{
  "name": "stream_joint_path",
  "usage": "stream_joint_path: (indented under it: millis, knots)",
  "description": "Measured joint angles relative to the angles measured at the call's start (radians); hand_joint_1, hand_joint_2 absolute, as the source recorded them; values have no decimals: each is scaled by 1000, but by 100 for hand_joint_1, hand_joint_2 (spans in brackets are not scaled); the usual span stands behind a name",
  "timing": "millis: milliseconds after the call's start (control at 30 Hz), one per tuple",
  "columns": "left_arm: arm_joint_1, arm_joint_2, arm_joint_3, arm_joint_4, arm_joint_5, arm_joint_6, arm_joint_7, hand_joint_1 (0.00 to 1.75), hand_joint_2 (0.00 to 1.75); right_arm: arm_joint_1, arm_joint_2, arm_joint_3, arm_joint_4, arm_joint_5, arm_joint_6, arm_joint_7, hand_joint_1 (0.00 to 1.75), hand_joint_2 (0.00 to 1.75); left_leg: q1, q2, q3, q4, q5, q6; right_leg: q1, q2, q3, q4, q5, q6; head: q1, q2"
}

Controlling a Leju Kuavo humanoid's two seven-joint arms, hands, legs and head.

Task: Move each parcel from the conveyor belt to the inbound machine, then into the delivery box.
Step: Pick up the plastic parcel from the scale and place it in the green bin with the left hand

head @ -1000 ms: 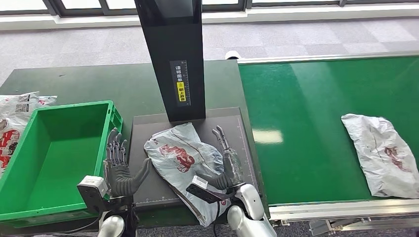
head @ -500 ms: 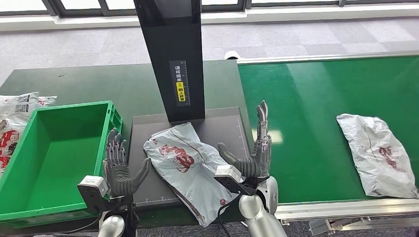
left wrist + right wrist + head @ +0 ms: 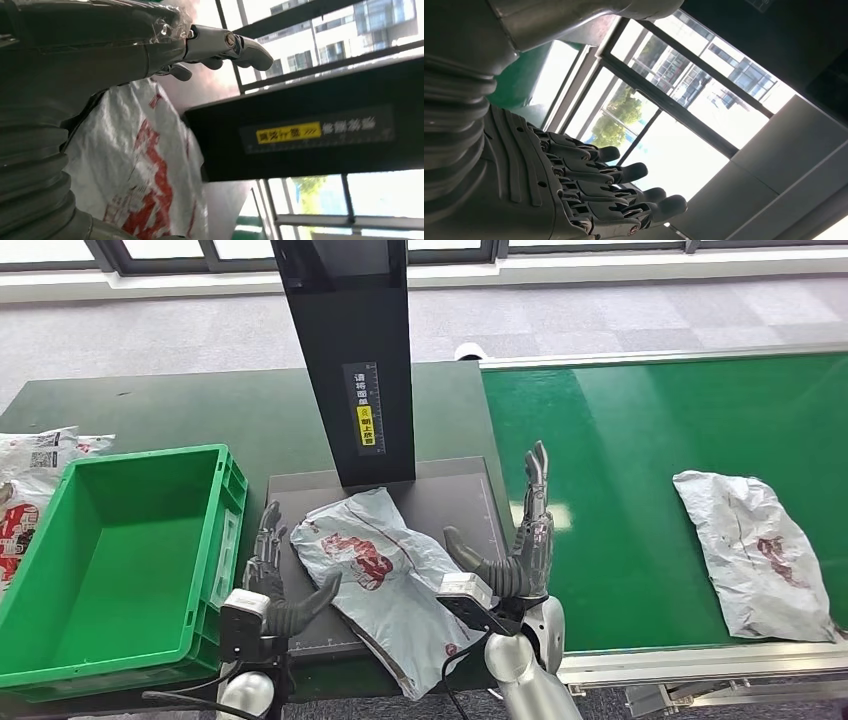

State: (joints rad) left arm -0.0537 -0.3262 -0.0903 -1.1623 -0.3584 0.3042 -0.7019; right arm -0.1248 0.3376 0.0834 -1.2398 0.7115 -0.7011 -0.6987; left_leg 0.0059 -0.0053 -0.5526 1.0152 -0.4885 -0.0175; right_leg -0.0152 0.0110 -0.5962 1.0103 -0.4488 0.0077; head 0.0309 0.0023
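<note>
head view: left hand (image 3: 283, 585) shifted right, nearer parcel (image 3: 385, 575).

The parcel (image 3: 385, 575) on the inbound machine's dark grey plate (image 3: 455, 490) was a white-grey plastic bag with a red printed mark. The machine's column (image 3: 345, 340) was glossy black, carrying a black label with white characters and a yellow patch (image 3: 367, 420). The conveyor belt (image 3: 620, 470) was bright green with a silver edge, and the second parcel (image 3: 755, 552) on it was white-grey with faint red print. The delivery box (image 3: 120, 555) was bright green. The table (image 3: 200, 415) was dark green. Both robot hands, left (image 3: 278, 585) and right (image 3: 515, 555), were dark grey on silver arms.
</note>
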Motion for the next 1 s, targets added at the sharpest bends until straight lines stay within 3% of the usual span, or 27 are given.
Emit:
stream_joint_path:
  millis: [267,833,1000]
  knots:
    - [-40,-7,-46,182,-69,39,-1,0,175,0,0,3,4,-3,1,0,0,175,-1,0,0,0,0,0,0,1,-1,0,0,0,0,0]
    - [-60,-9,-47,256,-74,44,0,0,175,0,0,3,5,-6,1,0,0,175,0,1,0,0,0,0,0,2,-1,0,0,0,0,0]
    - [-105,-13,-64,330,-162,121,61,0,175,0,0,3,5,-33,1,0,0,175,0,0,0,0,0,0,0,1,-1,0,0,0,0,0]
